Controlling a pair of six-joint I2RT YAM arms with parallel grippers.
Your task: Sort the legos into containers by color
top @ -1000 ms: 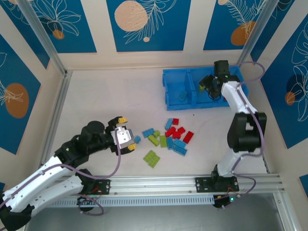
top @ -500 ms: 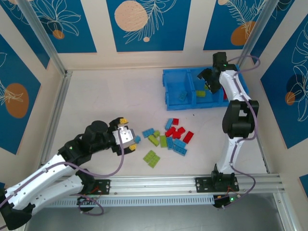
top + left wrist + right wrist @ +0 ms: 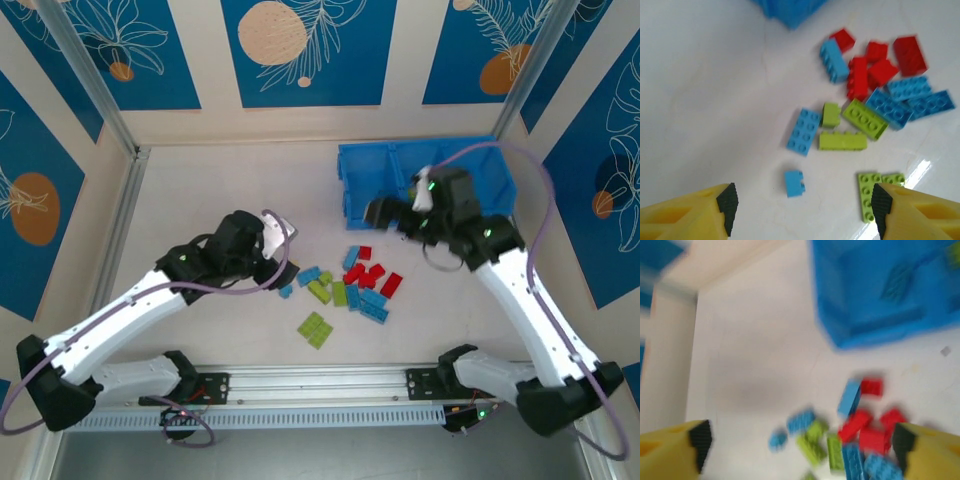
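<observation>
Legos [image 3: 350,285] lie loose on the table [image 3: 220,200], centre of the top view, below the blue bin tray [image 3: 365,180]. Left gripper [image 3: 805,207] spread wide, empty, with a small blue brick [image 3: 794,183] just above its gap. Right gripper [image 3: 800,440] wide apart, empty.

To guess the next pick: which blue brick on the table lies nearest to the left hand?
The small blue brick lying alone, just ahead of the left hand. The other blue bricks are longer and lie farther off.
</observation>
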